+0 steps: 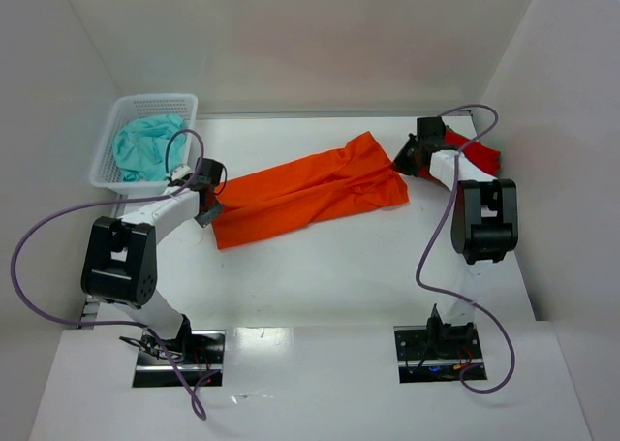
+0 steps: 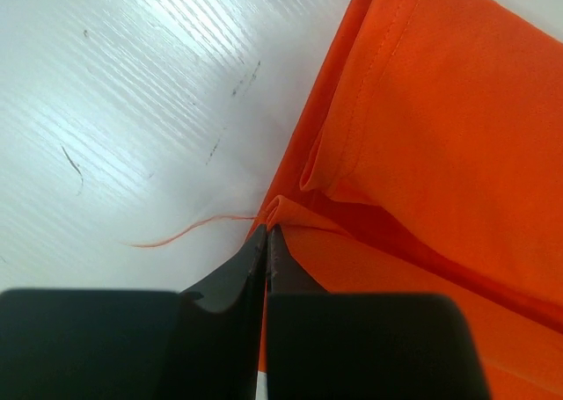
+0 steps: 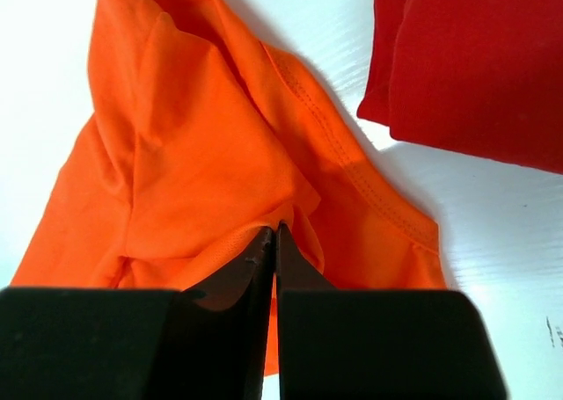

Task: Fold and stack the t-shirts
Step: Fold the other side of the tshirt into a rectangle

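Pinched shut on the orange t-shirt [image 1: 310, 197] at opposite ends with left gripper [image 2: 266, 230] and right gripper [image 3: 274, 229]. Fold is laid down; open both and let go of it, with the red t-shirt [image 3: 475, 66] just beside it.

The left arm [image 1: 118, 262] and right arm [image 1: 484, 218] look alike: blocky black joint housings with rounded corners joined by smooth white tube segments, each on a dark base over a metal mounting plate [image 1: 209, 348]. A lilac cable [image 1: 68, 209] hangs in loose loops off each arm down to its base, where thin coloured wires show. The fingers [image 2: 230, 286] are matte black, broad at the root and tapering to thin tips
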You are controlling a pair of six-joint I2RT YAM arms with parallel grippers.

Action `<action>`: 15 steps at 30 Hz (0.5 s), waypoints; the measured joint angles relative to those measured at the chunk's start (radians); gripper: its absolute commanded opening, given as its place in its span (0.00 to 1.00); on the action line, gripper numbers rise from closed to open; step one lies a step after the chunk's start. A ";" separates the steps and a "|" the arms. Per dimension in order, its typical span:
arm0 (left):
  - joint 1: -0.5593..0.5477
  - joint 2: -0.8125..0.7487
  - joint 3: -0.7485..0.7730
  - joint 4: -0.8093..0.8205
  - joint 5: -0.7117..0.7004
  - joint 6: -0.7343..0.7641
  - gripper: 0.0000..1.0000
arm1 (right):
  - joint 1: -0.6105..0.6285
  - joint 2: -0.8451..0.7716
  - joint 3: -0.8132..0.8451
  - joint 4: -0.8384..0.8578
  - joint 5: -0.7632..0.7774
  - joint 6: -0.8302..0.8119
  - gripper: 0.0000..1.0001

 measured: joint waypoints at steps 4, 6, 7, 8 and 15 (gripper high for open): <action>0.013 0.000 0.002 0.002 -0.010 0.018 0.00 | 0.009 0.026 0.011 0.004 -0.004 -0.001 0.06; 0.019 0.000 0.005 0.002 -0.012 0.024 0.02 | 0.012 0.039 0.023 0.005 -0.006 -0.002 0.08; 0.022 0.000 0.007 0.004 -0.013 0.026 0.04 | 0.013 0.046 0.030 0.006 -0.006 -0.002 0.08; 0.023 0.001 0.010 0.005 -0.013 0.028 0.06 | 0.014 0.053 0.037 0.007 -0.006 -0.003 0.08; 0.026 0.007 0.029 0.013 -0.013 0.073 0.30 | 0.016 0.071 0.058 0.017 -0.010 -0.030 0.52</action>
